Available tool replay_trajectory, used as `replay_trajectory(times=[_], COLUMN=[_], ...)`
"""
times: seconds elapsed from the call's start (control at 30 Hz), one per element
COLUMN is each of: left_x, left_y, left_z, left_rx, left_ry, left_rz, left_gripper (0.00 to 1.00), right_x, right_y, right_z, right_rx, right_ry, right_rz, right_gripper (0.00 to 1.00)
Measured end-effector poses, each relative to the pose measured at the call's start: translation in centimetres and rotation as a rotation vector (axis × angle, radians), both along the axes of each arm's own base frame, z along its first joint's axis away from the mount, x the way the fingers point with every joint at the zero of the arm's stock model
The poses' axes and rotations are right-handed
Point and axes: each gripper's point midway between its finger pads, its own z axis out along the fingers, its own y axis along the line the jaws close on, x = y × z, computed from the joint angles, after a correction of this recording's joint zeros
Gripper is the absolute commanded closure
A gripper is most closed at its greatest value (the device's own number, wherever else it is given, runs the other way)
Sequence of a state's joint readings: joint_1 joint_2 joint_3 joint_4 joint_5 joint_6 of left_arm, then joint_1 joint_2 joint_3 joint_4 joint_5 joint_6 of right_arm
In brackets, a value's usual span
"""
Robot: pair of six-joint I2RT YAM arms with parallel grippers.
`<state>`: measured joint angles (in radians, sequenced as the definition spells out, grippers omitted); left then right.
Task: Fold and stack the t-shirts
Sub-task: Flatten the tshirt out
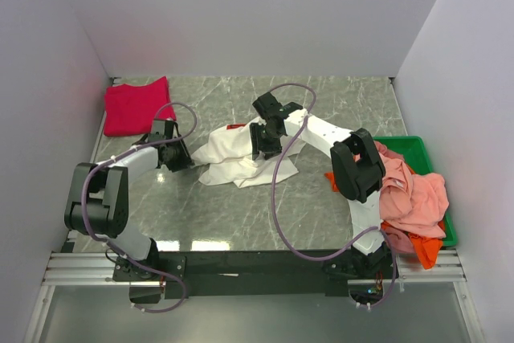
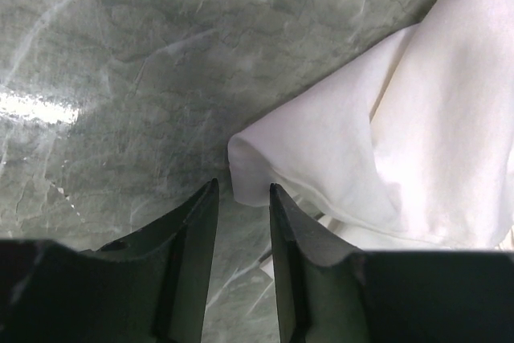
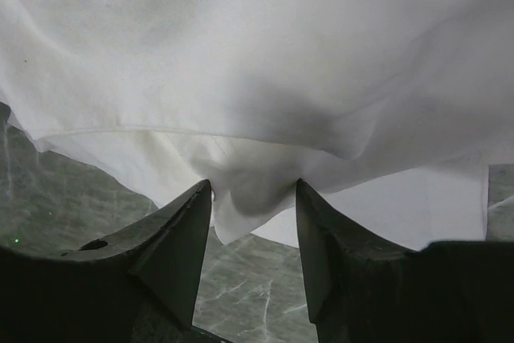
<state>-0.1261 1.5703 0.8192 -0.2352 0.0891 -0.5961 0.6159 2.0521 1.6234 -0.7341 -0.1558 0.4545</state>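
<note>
A large white t-shirt (image 1: 233,162) lies crumpled mid-table, with a bit of red print (image 1: 235,127) showing at its far edge. My left gripper (image 1: 183,160) sits low at its left edge. In the left wrist view the fingers (image 2: 243,184) stand a narrow gap apart, a corner of the white cloth (image 2: 418,134) just at their tips. My right gripper (image 1: 262,153) is over the shirt's middle. Its jaws (image 3: 253,182) are apart, with a hanging fold of white cloth (image 3: 257,54) between the tips. A folded crimson t-shirt (image 1: 136,106) lies at the back left.
A green bin (image 1: 418,146) at the right edge holds a heap of salmon-pink (image 1: 414,194) and orange (image 1: 426,251) t-shirts that spills over its rim. White walls close in the left, back and right sides. The right arm's elbow (image 1: 357,170) stands beside the bin.
</note>
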Motion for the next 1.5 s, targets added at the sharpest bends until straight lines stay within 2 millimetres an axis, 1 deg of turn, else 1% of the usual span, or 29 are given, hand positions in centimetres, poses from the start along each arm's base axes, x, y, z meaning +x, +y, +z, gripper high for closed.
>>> replay_trajectory(times=[0.13,0.27,0.33,0.37,0.4,0.43,0.47,0.5,0.53,0.6,0.63,0.67,0.8,0.9,0.93,1.0,1.07,1.13,1.17,1.23,1.33,1.37,1.43,1.5], left_x=[0.2,1.0,1.5,1.7,2.0,2.3,2.5,2.7,2.9,3.3,3.4,3.4,3.3,3.7,3.9,4.6,5.5,6.4,6.8,7.2,7.0,6.7,5.9,4.7], left_y=[0.1,-0.1,-0.3,-0.3,-0.4,-0.6,-0.7,-1.0,-1.1,-1.4,-1.5,-1.5,-1.3,-0.7,-0.4,0.5,1.6,3.0,3.8,5.4,7.5,8.1,9.1,9.8], left_z=[-0.6,-0.5,-0.5,-0.5,-0.5,-0.6,-0.7,-0.7,-0.7,-0.6,-0.6,-0.6,-0.4,0.7,1.6,3.7,7.1,11.1,13.1,17.5,23.4,25.3,28.4,31.3], left_rx=[0.004,-0.001,-0.010,-0.015,-0.021,-0.031,-0.038,-0.051,-0.062,-0.075,-0.079,-0.080,-0.066,-0.037,-0.023,0.006,0.028,0.042,0.046,0.059,0.079,0.084,0.091,0.093], left_ry=[0.005,-0.012,-0.021,-0.025,-0.030,-0.033,-0.035,-0.037,-0.041,-0.048,-0.049,-0.050,-0.035,-0.042,-0.055,-0.097,-0.177,-0.273,-0.319,-0.424,-0.560,-0.605,-0.682,-0.754], left_rz=[0.003,0.005,0.008,0.012,0.013,0.017,0.017,0.018,0.020,0.017,0.016,0.016,0.022,0.042,0.054,0.087,0.135,0.193,0.221,0.279,0.356,0.380,0.419,0.452], left_gripper=[0.62,0.63,0.67,0.69,0.77,0.83,0.88,0.98,0.99,0.99,1.00,1.00,1.00,1.00,1.00,1.00,1.00,1.00,1.00,1.00,0.99,0.99,0.99,0.99], right_x=[0.0,0.0,0.0,0.0,-0.1,-0.1,-0.1,-0.2,-0.2,-0.3,-0.3,-0.3,-0.2,0.3,0.5,1.1,2.0,3.4,4.1,5.5,6.9,6.9,6.5,5.6], right_y=[0.0,0.0,0.0,0.0,0.0,0.0,0.1,0.1,0.1,0.2,0.2,0.3,0.0,-0.8,-1.4,-2.7,-4.6,-6.6,-7.7,-9.8,-13.1,-13.9,-15.5,-16.6], right_z=[0.0,0.0,0.0,-0.1,-0.1,-0.1,-0.2,-0.2,-0.2,-0.3,-0.3,-0.3,-0.3,0.1,0.4,1.7,3.8,6.8,8.5,12.8,19.6,21.5,26.1,29.3], right_rx=[-0.002,-0.002,-0.001,-0.001,0.000,0.001,0.002,0.004,0.006,0.010,0.012,0.013,0.017,0.020,0.020,0.026,0.031,0.039,0.043,0.058,0.073,0.075,0.077,0.075], right_ry=[-0.001,-0.001,0.000,0.001,0.002,0.004,0.006,0.008,0.011,0.014,0.015,0.015,0.020,0.021,0.021,0.006,-0.022,-0.080,-0.112,-0.209,-0.362,-0.403,-0.505,-0.577], right_rz=[0.002,0.004,0.007,0.008,0.010,0.011,0.014,0.016,0.018,0.024,0.026,0.030,0.024,0.007,-0.005,-0.037,-0.081,-0.130,-0.154,-0.201,-0.270,-0.285,-0.315,-0.334], right_gripper=[0.50,0.54,0.57,0.60,0.63,0.68,0.72,0.75,0.82,0.89,0.97,1.00,1.00,1.00,1.00,1.00,1.00,1.00,1.00,1.00,1.00,1.00,1.00,1.00])
